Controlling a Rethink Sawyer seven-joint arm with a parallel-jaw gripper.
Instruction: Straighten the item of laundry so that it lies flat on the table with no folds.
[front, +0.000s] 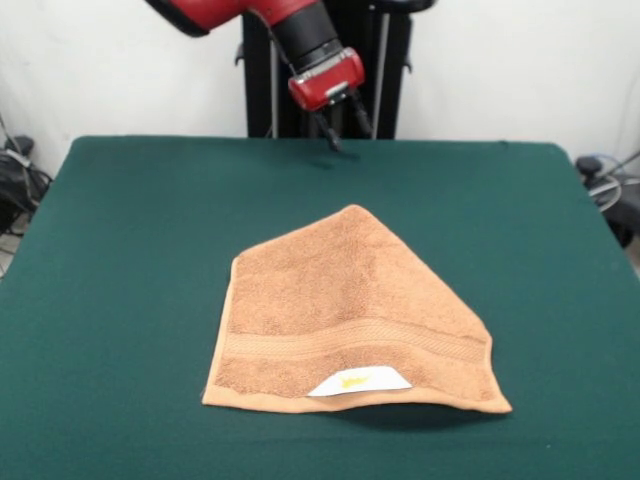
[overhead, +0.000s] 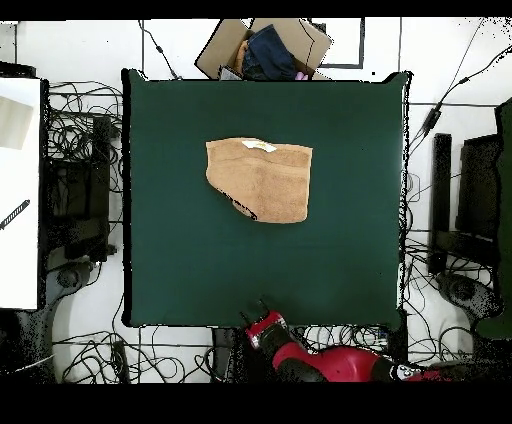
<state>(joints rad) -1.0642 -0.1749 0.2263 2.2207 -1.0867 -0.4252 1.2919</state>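
The item of laundry, an orange-tan terry towel, lies near the middle of the green table. Its far right part is folded over, leaving a diagonal edge and a peak pointing away from the front camera. A woven band runs near its front edge, where a white label with a yellow mark shows. In the overhead view the towel sits a little above the centre of the table. My gripper hangs open over the table's far edge, well clear of the towel, holding nothing. From overhead the gripper is at the table's bottom edge.
A cardboard box holding dark clothes stands just past the table's top edge in the overhead view. Cables and black equipment surround the table. A white surface lies at the far left.
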